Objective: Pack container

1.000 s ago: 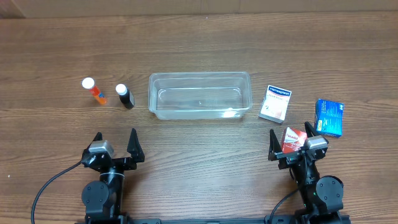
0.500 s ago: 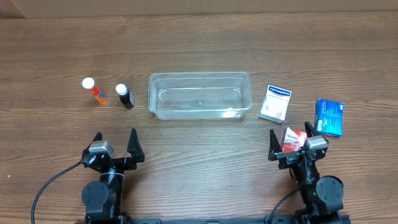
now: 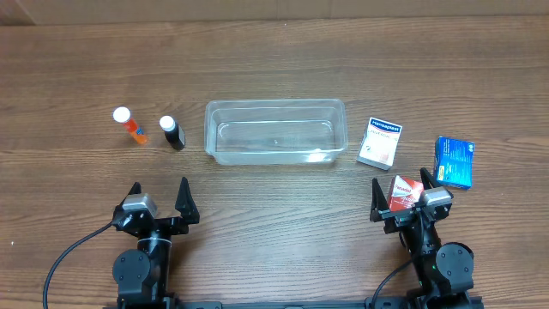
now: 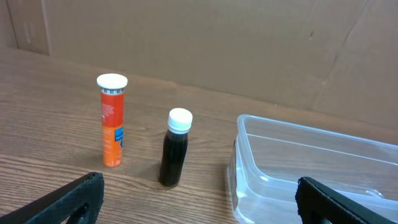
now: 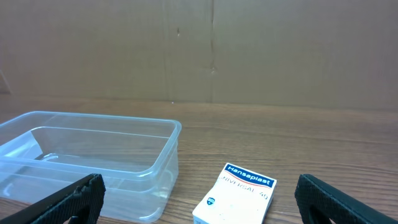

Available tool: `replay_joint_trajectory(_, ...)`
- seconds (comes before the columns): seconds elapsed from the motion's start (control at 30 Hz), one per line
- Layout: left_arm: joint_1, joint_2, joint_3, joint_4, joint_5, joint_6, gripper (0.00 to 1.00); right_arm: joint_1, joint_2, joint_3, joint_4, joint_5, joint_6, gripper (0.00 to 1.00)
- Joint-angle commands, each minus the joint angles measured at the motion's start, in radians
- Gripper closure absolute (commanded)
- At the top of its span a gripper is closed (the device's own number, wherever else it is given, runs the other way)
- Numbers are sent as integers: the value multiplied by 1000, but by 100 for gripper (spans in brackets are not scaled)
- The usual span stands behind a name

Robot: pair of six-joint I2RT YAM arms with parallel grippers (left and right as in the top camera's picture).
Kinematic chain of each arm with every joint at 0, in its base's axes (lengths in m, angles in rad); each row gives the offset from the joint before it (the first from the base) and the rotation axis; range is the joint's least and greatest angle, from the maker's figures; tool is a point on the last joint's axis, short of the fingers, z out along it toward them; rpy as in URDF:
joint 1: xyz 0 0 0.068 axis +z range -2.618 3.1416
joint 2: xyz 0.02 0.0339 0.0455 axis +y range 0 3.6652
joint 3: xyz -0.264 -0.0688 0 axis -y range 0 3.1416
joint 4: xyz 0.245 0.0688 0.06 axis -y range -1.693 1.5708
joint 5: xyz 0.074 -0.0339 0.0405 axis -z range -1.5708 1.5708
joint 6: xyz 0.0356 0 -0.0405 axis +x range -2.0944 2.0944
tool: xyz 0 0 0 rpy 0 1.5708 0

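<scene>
The clear plastic container (image 3: 274, 130) stands empty at the table's middle; it also shows in the left wrist view (image 4: 311, 168) and the right wrist view (image 5: 93, 149). My left gripper (image 3: 159, 196) (image 4: 202, 202) is open and empty, near the front edge. My right gripper (image 3: 401, 179) (image 5: 200, 200) is open, its fingers high above a red-and-white box (image 3: 402, 196) on the table, not closed on it. That box is out of the right wrist view.
An orange tube with a white cap (image 3: 129, 125) (image 4: 112, 121) and a black bottle with a white cap (image 3: 172, 133) (image 4: 175, 148) stand left of the container. A white Hansaplast box (image 3: 379, 142) (image 5: 239, 196) and a blue box (image 3: 453, 161) lie to its right.
</scene>
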Motion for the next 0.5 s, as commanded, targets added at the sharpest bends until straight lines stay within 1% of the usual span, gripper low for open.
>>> replay_joint_trajectory(0.0, -6, -11, -3, 0, 7, 20, 0, 5, -8, -10, 6, -5, -4, 0)
replay_joint_trajectory(0.2, -6, -11, -3, 0, 10, 19, 0, 5, -8, -10, 5, -11, 5, 0)
replay_joint_trajectory(0.37, -6, -11, -3, 6, 19, 11, 0, 5, -6, -10, 6, -17, 191, 0)
replay_joint_trajectory(0.43, -7, -11, 0, 2, 61, -40, 0, 5, -6, -4, 0, -26, 214, 0)
replay_joint_trajectory(0.47, -7, -11, 10, -14, 72, -45, 0, 5, -5, 11, -19, -24, 214, 0)
